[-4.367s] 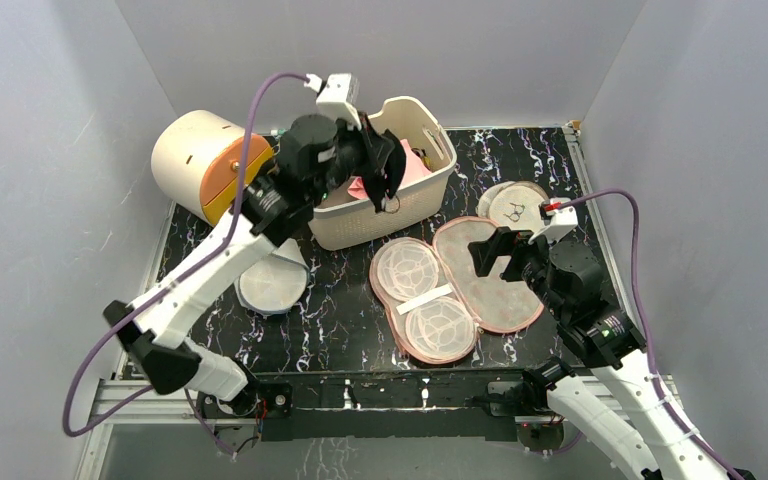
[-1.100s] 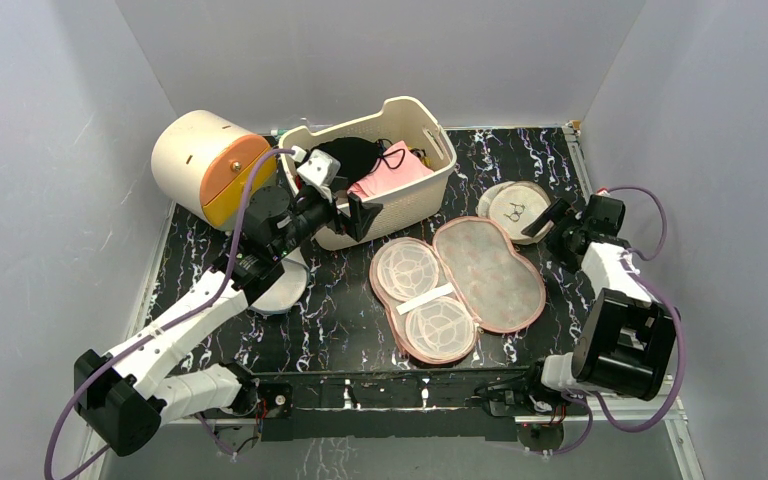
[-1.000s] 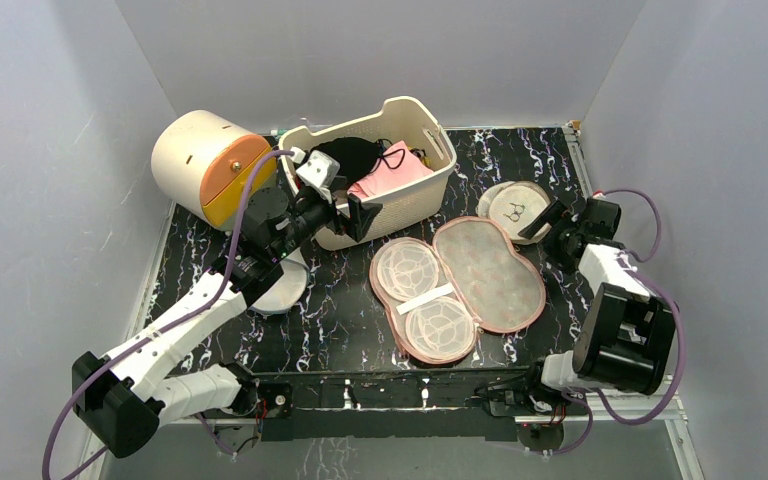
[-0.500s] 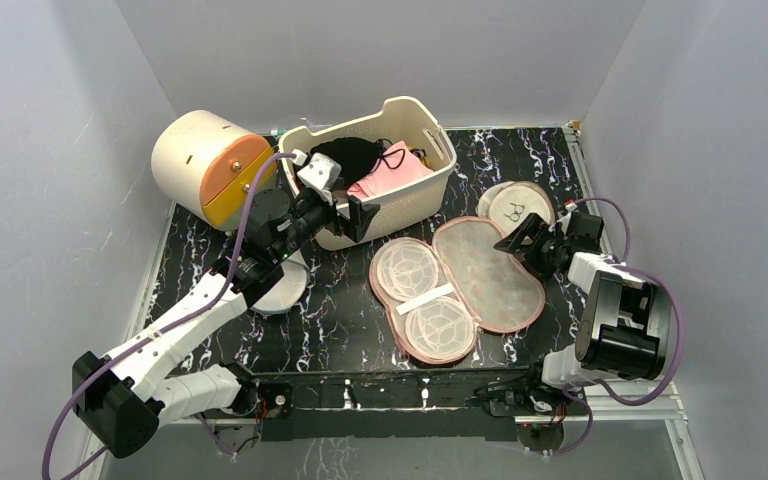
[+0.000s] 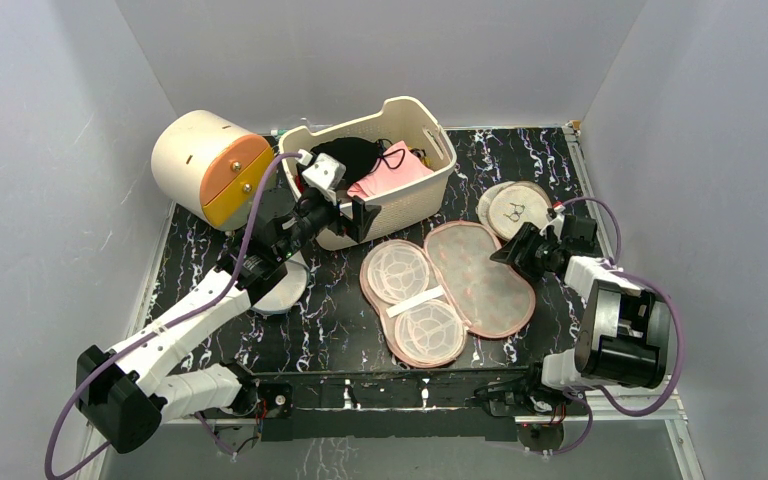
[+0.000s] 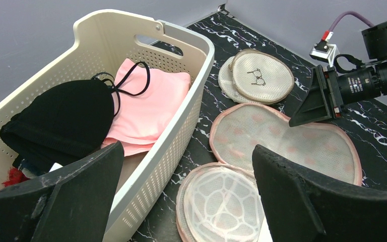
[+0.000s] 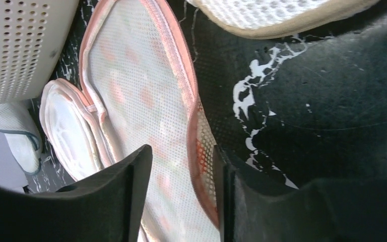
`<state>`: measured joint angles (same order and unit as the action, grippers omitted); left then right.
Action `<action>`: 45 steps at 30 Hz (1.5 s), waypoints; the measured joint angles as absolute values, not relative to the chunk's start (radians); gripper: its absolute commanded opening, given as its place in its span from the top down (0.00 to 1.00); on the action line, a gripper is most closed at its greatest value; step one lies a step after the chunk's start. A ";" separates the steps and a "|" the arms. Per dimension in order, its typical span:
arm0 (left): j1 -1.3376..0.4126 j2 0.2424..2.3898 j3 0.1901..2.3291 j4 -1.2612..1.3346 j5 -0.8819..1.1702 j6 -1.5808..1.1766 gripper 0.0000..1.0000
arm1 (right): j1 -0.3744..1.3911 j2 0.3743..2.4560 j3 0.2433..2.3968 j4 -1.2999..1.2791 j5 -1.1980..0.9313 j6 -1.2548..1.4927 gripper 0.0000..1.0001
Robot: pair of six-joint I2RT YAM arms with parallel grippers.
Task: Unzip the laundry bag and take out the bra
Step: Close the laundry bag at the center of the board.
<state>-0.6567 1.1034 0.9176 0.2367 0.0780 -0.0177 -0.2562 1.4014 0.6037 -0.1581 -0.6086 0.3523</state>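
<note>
Laundry bag (image 5: 475,282) slid left; right gripper (image 7: 182,162), slightly parted, straddles its rim.

Black moulded-cup bra (image 5: 345,157): held aloft by L gripper (image 5: 345,212) 4.4 s ago, now lying in cream perforated plastic basket (image 5: 405,210) beside pink garment (image 5: 390,170). L gripper has since dropped to basket's front wall, jaws wide apart, empty. R gripper (image 5: 508,252): was over right lobe of peanut-shaped beige mesh laundry bag (image 5: 475,285), pulled back to far right, then swung in again. Now at bag's right edge, fingers (image 7: 116,201) astride pink trim (image 7: 181,75), gap narrow. Bag shifted slightly left vs 0.5 s ago.
</note>
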 measured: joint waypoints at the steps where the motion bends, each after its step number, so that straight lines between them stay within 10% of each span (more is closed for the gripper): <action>1: -0.657 1.105 0.918 0.236 0.078 -0.018 0.02 | -0.249 1.393 0.604 -0.160 -0.607 0.348 0.65; 7: -0.657 1.108 0.918 0.236 0.078 -0.018 0.02 | -0.207 1.337 0.607 -0.204 -0.591 0.335 0.93; 13: -0.657 1.109 0.917 0.236 0.078 -0.018 0.02 | -0.167 1.251 0.633 -0.279 -0.574 0.345 1.00; 45: -0.663 1.123 0.916 0.235 0.077 -0.014 0.02 | 0.218 1.127 1.044 -0.768 0.037 0.376 1.00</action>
